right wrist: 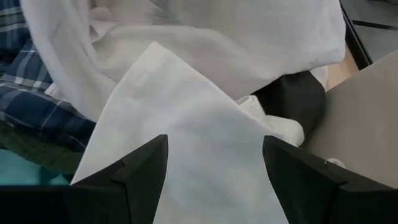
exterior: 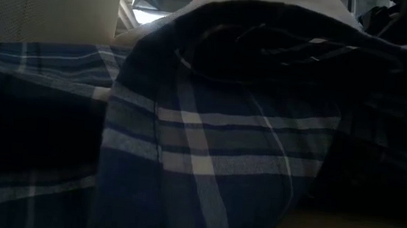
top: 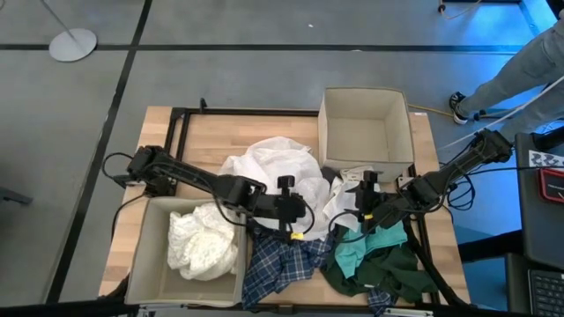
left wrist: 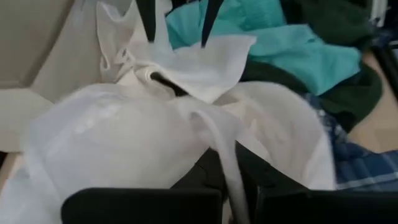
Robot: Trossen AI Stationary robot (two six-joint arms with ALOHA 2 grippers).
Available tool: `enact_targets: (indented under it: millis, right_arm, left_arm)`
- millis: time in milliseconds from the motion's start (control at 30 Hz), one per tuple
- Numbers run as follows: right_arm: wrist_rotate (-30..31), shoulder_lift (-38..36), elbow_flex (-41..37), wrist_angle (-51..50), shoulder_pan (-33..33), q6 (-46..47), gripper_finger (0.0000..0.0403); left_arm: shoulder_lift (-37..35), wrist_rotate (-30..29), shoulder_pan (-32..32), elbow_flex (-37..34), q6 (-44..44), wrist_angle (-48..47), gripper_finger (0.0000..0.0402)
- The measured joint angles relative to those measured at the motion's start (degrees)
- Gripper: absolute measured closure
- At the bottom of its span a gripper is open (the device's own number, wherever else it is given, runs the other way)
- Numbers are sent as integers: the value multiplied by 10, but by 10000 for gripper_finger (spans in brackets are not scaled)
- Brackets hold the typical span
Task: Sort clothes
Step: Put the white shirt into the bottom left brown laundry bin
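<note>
From above, left hand (top: 295, 211) and right hand (top: 366, 204) both at the white garment (top: 273, 167) mid-bench, left nearer, grip unclear; right wrist view: fingers (right wrist: 134, 168) spread, released, white cloth between; plaid shirt (exterior: 208, 144) at front.

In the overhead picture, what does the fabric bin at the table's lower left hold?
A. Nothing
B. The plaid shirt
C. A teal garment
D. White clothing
D: the high view shows the lower-left bin holding crumpled white clothing, while the other bin at the upper right looks empty.
</note>
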Motion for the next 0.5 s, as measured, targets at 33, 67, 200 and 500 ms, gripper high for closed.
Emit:
enact_targets:
  millis: [33, 67, 200, 500]
  right_arm:
    - [1, 0, 0, 0, 0, 0, 139]
    - [1, 0, 0, 0, 0, 0, 139]
    - [2, 0, 0, 0, 0, 0, 139]
    - [2, 0, 0, 1, 0, 0, 139]
  left_arm:
    - [-6, -1, -3, 0, 1, -2, 399]
    - [-13, -3, -6, 0, 2, -3, 399]
    - [-33, -2, -16, 0, -4, -2, 398]
    - [-27, 16, -21, -23, -12, -19, 368]
